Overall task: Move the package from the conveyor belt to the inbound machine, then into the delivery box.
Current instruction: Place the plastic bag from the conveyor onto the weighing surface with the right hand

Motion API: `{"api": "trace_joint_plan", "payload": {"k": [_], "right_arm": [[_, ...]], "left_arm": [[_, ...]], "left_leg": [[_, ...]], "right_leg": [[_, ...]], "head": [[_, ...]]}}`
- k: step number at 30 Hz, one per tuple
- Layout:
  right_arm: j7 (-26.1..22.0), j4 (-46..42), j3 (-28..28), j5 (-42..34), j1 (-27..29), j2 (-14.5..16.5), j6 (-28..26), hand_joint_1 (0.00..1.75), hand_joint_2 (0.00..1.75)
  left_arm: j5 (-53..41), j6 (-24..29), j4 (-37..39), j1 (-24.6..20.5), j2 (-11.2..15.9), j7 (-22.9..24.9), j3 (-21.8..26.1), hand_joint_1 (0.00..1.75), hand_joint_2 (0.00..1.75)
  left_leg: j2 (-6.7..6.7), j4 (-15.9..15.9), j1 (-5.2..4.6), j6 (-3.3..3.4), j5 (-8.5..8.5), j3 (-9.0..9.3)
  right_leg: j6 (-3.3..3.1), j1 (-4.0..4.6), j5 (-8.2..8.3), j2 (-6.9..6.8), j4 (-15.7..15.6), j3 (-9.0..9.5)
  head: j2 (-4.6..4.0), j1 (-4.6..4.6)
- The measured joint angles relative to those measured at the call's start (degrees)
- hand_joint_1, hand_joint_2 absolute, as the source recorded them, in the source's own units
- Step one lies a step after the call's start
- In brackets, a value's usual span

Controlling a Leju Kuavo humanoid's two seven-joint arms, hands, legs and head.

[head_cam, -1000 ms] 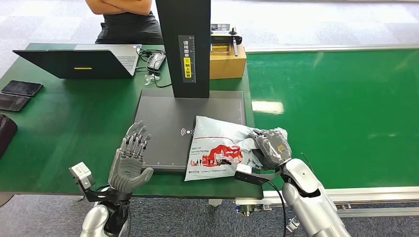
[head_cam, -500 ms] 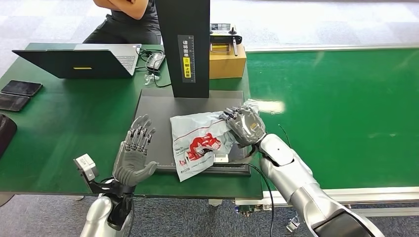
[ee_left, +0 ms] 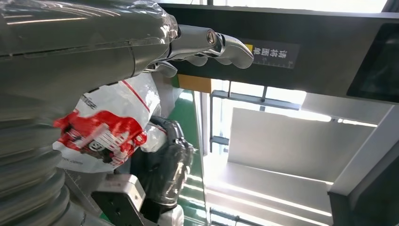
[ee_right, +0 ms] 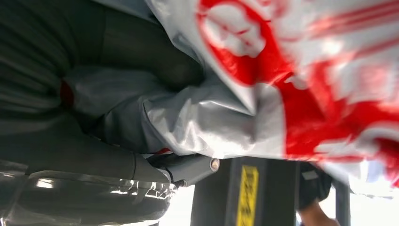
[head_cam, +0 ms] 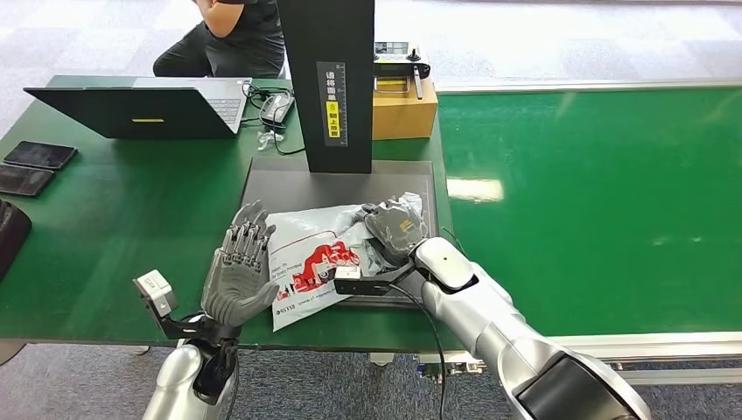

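Note:
A grey plastic package [head_cam: 317, 262] with a red print hangs over the black plate of the inbound machine [head_cam: 289, 188], its lower corner past the plate's front edge. My right hand [head_cam: 395, 226] grips its right end; the bag [ee_right: 291, 84] spreads close before the right wrist camera. My left hand [head_cam: 238, 273] stands upright with fingers spread, palm toward the package, just left of its edge. In the left wrist view the package [ee_left: 106, 129] sits beside the right hand [ee_left: 167, 167]. The machine's black column [head_cam: 328, 83] rises behind.
A laptop [head_cam: 140, 107] and two phones [head_cam: 39, 156] lie on the green table at the left. A cardboard box [head_cam: 404, 109] sits behind the column. The green conveyor belt [head_cam: 595, 201] runs at the right. A person [head_cam: 236, 35] sits behind the table.
My right hand has carried the package leftward across the machine's plate, from the belt's edge toward my left hand. The left hand has stayed nearly still.

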Motion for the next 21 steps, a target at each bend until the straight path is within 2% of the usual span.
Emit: {"api": "trace_joint_plan", "payload": {"k": [4,10,17,21], "right_arm": [[0.96,2.83,0.18,-2.79,0.01,0.39,-1.02,0.00,1.75],[-2.80,3.79,-1.78,-9.16,0.61,0.34,-4.98,0.00,1.75],[-13.25,0.84,-7.65,-21.08,3.72,-0.38,-12.35,0.00,1.75],[-18.18,-3.01,-11.22,-28.81,5.82,-0.83,-12.51,0.00,1.75]], "left_arm": [[-0.25,-0.01,-0.10,0.68,0.11,0.62,0.06,0.00,1.75],[-0.53,0.04,-0.17,0.97,0.11,1.53,0.19,0.00,1.75],[-0.45,0.38,-0.17,1.28,0.13,1.59,0.35,0.00,1.75],[-0.17,0.60,-0.17,1.40,0.17,1.59,0.44,0.00,1.75]], "left_leg": [[0.00,0.00,0.00,0.00,0.00,0.00],[0.01,0.00,0.00,0.00,0.00,0.03],[0.00,0.00,0.00,0.00,0.00,0.02],[0.00,0.00,0.00,0.00,-0.01,0.01]], "right_leg": [[0.00,0.00,0.00,0.00,-0.01,-0.01],[0.00,0.00,0.00,0.01,-0.02,0.00],[0.00,0.00,0.00,0.01,-0.02,-0.01],[0.00,0.00,0.00,0.00,-0.02,-0.01]], "head": [[0.00,-0.01],[0.00,-0.01],[0.00,0.00],[0.00,-0.01]]}}
